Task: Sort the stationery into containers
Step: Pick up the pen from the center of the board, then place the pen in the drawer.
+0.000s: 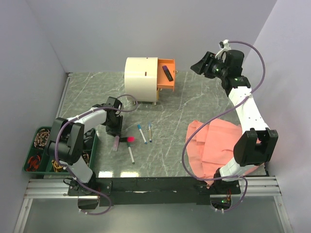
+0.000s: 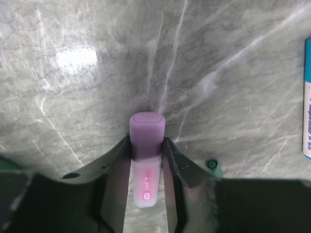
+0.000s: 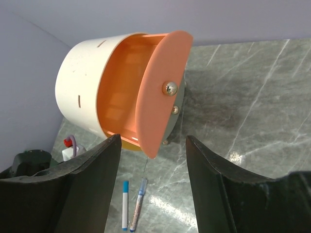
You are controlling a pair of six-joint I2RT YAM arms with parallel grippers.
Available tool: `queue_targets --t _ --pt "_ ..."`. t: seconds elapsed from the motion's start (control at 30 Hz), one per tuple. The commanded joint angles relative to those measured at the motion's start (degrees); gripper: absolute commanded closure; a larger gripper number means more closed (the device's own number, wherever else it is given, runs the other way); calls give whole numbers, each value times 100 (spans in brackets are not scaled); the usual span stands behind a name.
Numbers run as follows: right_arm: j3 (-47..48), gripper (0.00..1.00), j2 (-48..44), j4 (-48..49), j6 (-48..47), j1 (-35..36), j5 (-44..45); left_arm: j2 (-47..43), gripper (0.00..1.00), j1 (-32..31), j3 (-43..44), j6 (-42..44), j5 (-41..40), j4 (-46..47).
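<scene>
The pick-up step is in hand. The left gripper (image 2: 146, 145) is closed on the purple marker (image 2: 146, 127), with its fingers (image 2: 116, 170) against both sides of the cap. The marker is held low at the counter (image 2: 73, 97), in the lower left of the top view. The right gripper (image 3: 153, 141) is held open and empty, facing the orange drawer (image 1: 165, 87) at upper centre. A lift and a carry up-frame to that drawer are judged to be called for next, with its rim cleared before release. Bare counter lies between the two. The blue-capped pens (image 1: 142, 133) just right of the marker and the cream cabinet (image 1: 141, 77) are to be avoided.
</scene>
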Motion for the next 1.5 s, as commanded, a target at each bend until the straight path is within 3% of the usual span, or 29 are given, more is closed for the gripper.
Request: queue_targets --t 0.0,0.2,0.3,0.5,0.73,0.9,1.17,1.47 --pt "4 36 -186 415 141 -38 -80 39 67 -44 -13 12 2 20" --pt "127 37 -159 389 62 -38 -54 -198 82 -44 74 205 72 20" --pt "118 36 -247 346 -34 -38 -28 -452 99 -44 363 310 151 -120" --pt "-31 36 -493 91 -254 -38 34 -1183 99 -44 1153 688 660 -840" --pt "-250 36 -678 -6 -465 -38 209 -1254 99 -149 2736 1558 3155 -1712" --pt "-470 36 -915 117 -544 -38 411 -666 99 -430 4247 1454 4404 -878" --pt "-787 36 -1065 239 -509 -46 412 1266 99 -676 6953 1172 4143 -157" --pt "-1033 36 -1197 327 -509 -99 438 2541 94 -1072 8475 1243 3212 555"
